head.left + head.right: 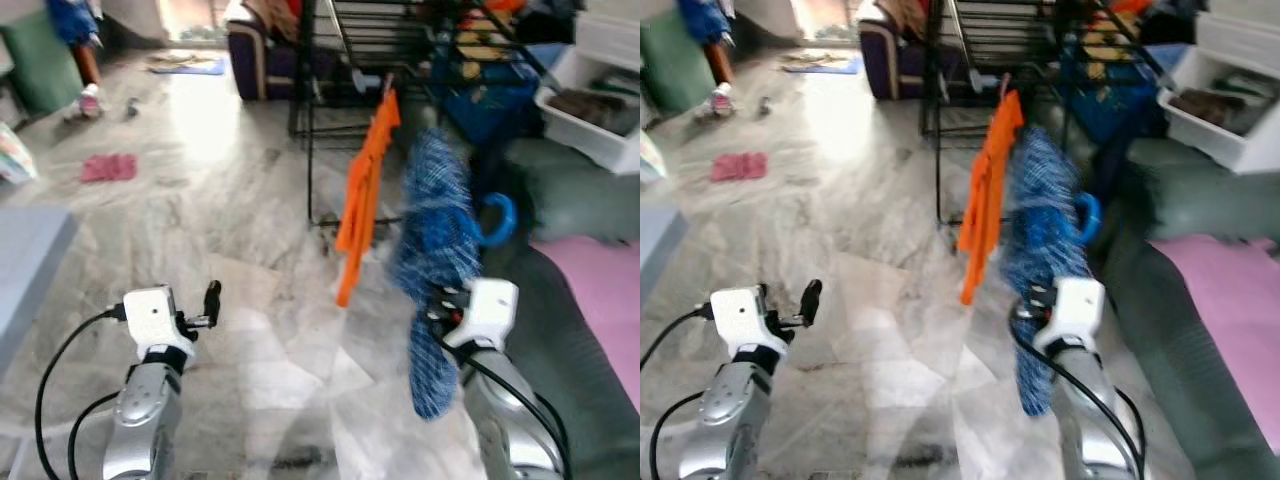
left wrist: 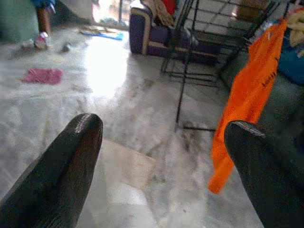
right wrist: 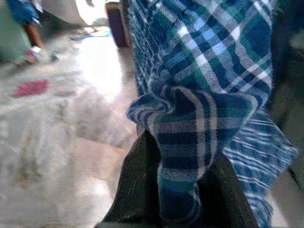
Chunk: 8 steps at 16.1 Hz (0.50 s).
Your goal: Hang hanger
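A blue plaid garment (image 1: pixel 435 230) hangs on a blue hanger, whose hook (image 1: pixel 498 218) sticks out to its right. My right gripper (image 3: pixel 183 190) is shut on the plaid cloth (image 3: pixel 199 95), which hides the fingertips; its white wrist (image 1: pixel 488 305) sits just below. Beyond it stands a black drying rack (image 1: pixel 330 100) with an orange garment (image 1: pixel 365 190) hanging from its near rail. My left gripper (image 2: pixel 166 156) is held low on the left, open and empty, with one black finger (image 1: pixel 212 295) showing.
A dark green sofa with a pink cover (image 1: pixel 600 290) lies close on the right. A white basket (image 1: pixel 590 110) sits behind it. A grey surface (image 1: pixel 30 250) is on the left, a pink cloth (image 1: pixel 108 167) on the marble floor, and a person's legs (image 1: pixel 85 60) far left.
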Tool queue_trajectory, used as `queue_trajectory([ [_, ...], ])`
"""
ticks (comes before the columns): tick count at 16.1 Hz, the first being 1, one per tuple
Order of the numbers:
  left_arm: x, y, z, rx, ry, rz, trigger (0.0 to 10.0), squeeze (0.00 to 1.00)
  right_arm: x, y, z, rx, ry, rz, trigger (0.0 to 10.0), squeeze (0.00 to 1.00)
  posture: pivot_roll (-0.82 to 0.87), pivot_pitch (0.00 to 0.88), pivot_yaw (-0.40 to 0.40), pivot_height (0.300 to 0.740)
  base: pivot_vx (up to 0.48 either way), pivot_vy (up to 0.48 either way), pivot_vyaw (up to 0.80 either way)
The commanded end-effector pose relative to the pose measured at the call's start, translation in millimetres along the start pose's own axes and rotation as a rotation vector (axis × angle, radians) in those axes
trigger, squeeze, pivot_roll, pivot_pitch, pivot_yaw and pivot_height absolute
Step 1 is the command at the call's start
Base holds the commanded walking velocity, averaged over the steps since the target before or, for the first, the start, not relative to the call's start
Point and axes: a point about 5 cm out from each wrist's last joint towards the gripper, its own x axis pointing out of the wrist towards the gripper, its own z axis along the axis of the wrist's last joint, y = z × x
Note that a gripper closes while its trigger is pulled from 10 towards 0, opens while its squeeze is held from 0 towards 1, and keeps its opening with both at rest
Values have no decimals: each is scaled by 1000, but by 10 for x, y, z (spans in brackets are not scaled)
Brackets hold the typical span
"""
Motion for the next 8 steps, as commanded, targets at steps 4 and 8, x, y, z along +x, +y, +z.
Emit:
queue_trajectory([
  [4,32,-131,-18,-10,11,-29,10000,0,-7,-147,15,-3,2,-54,10000,0,49,0,-51,740,274,0,195],
  [8,41,-193,-49,-18,23,-38,10000,0,-8,-174,23,-9,2,-66,10000,0,39,0,-48,740,354,-241,0],
])
